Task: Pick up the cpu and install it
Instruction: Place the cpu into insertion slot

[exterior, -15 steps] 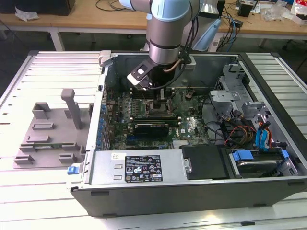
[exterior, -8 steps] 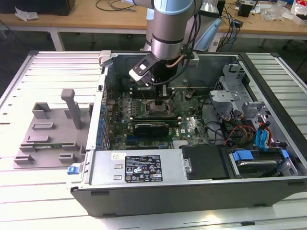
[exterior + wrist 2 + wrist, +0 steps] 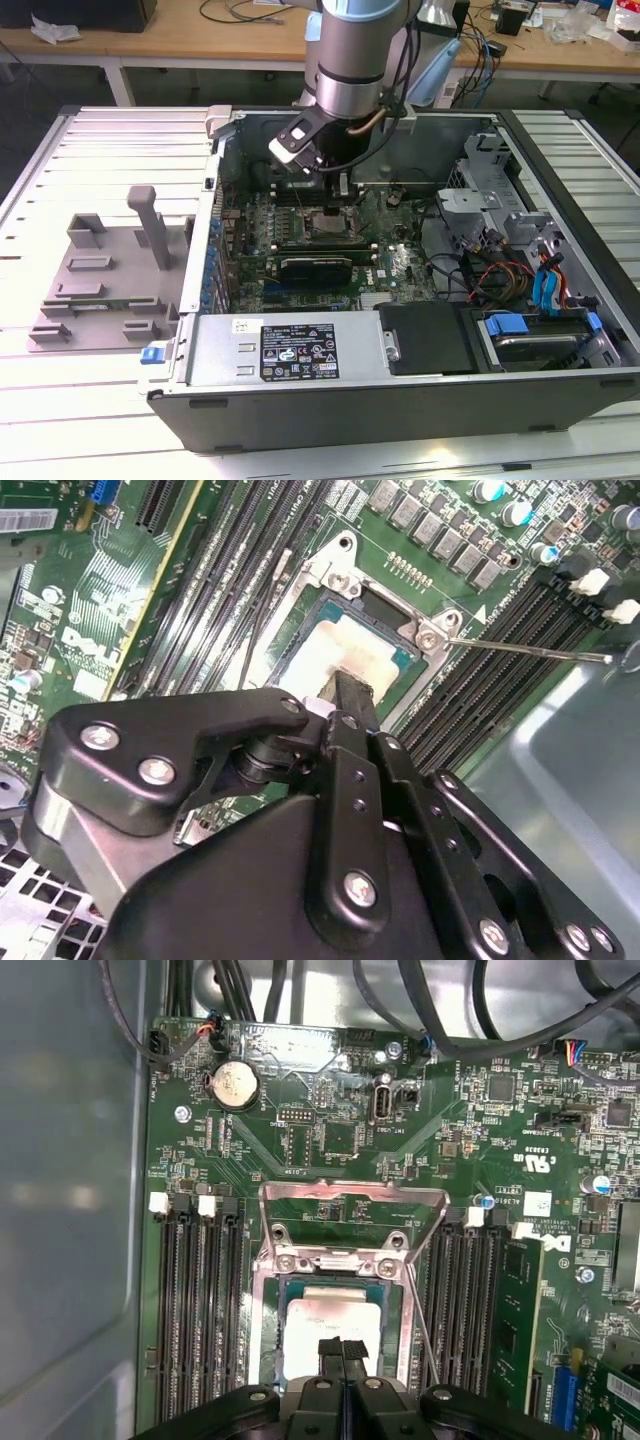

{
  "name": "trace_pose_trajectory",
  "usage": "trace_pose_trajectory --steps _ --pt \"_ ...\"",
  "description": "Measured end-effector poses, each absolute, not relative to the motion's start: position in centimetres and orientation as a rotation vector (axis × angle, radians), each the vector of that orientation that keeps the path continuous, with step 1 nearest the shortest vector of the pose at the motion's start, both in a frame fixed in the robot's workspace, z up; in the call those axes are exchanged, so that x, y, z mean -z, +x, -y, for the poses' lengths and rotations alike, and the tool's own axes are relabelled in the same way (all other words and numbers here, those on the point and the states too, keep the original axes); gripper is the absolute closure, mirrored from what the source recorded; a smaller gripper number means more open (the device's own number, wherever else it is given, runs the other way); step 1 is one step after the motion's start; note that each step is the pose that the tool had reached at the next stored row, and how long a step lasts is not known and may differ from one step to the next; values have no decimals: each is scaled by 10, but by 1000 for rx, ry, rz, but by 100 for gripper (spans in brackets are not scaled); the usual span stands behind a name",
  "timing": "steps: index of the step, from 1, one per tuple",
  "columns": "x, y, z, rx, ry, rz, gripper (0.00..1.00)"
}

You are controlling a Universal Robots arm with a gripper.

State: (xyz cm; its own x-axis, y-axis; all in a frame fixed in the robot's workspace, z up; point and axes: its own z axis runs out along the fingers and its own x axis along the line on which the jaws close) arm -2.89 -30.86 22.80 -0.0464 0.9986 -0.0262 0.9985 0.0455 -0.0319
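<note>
The cpu [image 3: 330, 1312], a pale silvery square, lies flat inside the motherboard socket [image 3: 268, 1325], whose metal load plate [image 3: 352, 1203] is swung up and open. In the second wrist view the cpu [image 3: 335, 648] shows just beyond my black fingertips. My gripper [image 3: 341, 1348] is shut, its two fingers pressed together with nothing between them, tips right over the chip's near edge. Whether they touch its top I cannot tell. In the exterior view my gripper [image 3: 340, 186] hangs inside the open computer case, just above the socket [image 3: 325, 218].
Black memory slots [image 3: 198, 1310] flank the socket on both sides. A thin metal lever [image 3: 530, 651] sticks out beside it. A long black card [image 3: 315, 268], the power supply [image 3: 290, 350], cables [image 3: 500, 275] and the case walls [image 3: 215, 190] surround the arm. A grey fixture [image 3: 100, 280] lies outside the case.
</note>
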Motion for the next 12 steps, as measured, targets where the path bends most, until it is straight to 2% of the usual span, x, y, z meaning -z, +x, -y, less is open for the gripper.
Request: trace_pose_trajectory --steps 12 --pt "-243 -29 309 -64 -2167 2269 89"
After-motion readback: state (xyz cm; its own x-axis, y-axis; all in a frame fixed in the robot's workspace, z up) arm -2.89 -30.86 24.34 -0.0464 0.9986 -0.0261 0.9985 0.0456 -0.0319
